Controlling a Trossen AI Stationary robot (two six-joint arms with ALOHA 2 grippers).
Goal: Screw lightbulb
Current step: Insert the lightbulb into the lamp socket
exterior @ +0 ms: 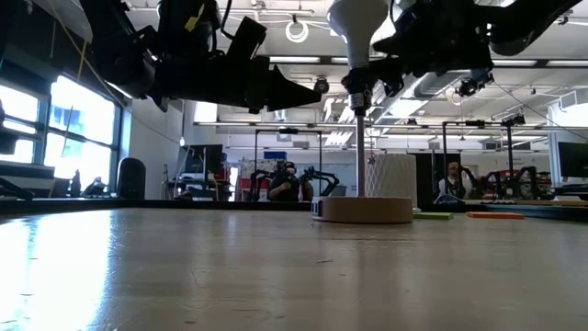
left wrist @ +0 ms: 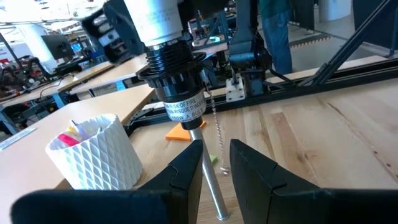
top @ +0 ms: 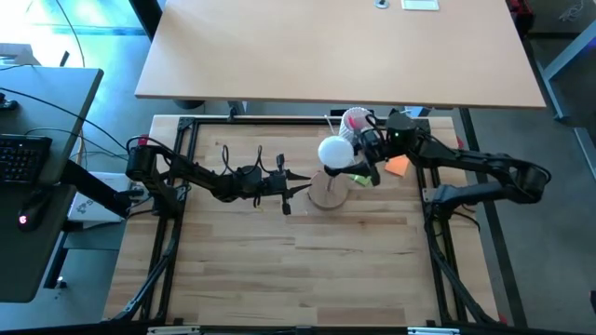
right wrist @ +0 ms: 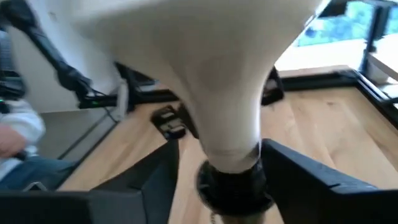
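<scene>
**Bulb seated in socket as two arms flank the lamp stand**

The bulb (top: 335,152) stands upright with its neck down in the black socket (left wrist: 176,71), which tops a thin metal rod (left wrist: 208,180) rising from a round wooden base (exterior: 366,209) on the desk (top: 307,270). The right end effector (right wrist: 217,165) sits at the bulb's neck, its two fingers (right wrist: 311,171) spread to either side of the neck with a gap showing on each side, so it has hold of nothing. The left end effector (left wrist: 214,165) is level with the rod just below the socket; its fingers (left wrist: 186,168) are narrowly parted and their tips stop short of the rod. Beyond the left end effector, past the stand, a white ribbed cup (left wrist: 96,152) with pink contents stands on the desk, and an orange piece (top: 398,166) lies beneath the right arm. A small chain (left wrist: 216,121) hangs from the socket beside the rod.
</scene>
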